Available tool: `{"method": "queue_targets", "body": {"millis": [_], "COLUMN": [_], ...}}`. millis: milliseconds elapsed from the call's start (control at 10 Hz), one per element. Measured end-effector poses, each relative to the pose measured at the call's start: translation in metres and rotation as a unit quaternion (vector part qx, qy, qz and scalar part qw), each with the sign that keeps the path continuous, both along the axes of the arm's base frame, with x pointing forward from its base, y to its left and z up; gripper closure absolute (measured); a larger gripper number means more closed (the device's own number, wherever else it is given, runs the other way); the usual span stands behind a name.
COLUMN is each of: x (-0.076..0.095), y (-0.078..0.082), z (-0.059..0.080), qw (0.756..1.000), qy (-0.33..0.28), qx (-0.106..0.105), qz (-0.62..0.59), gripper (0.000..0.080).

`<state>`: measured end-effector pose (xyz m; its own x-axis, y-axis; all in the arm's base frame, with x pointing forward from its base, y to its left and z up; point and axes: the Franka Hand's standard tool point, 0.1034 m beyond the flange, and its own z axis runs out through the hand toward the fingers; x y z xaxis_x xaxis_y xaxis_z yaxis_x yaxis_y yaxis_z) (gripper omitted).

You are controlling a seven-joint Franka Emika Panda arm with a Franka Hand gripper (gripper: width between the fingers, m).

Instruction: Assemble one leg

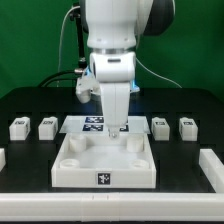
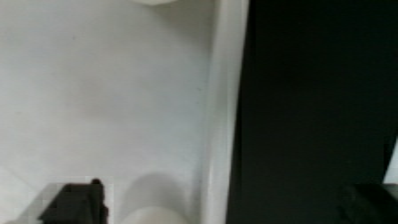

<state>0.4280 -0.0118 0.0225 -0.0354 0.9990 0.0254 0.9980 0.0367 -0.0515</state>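
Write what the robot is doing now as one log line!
gripper: open, near panel far edge | legs: four on table, none held | step: no leg picked yet

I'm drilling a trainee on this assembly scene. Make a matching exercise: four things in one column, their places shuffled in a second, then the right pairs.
Things
1. white panel with corner sockets
2. marker board
3. legs
4. claw

Places
A. in a row, two to each side of the marker board
B. hanging low near the panel's far edge
C. nearest the camera, in the middle
D. behind the panel, partly hidden by the arm

Pairs: 1-C, 2-D, 3-A, 4-B
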Motion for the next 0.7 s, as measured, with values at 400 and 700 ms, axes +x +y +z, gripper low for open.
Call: {"method": "queue_targets", "body": {"millis": [400,700], "x": [0.0041,0.0039], "y": [-0.0017,-0.0024], "z": [-0.0095,-0.0096], "qw": [1.0,1.0], "qy": [0.0,0.0], "qx": [0.001,0.001], "qz": [-0.012,-0.013], "gripper": [0.015,0.0404]}}
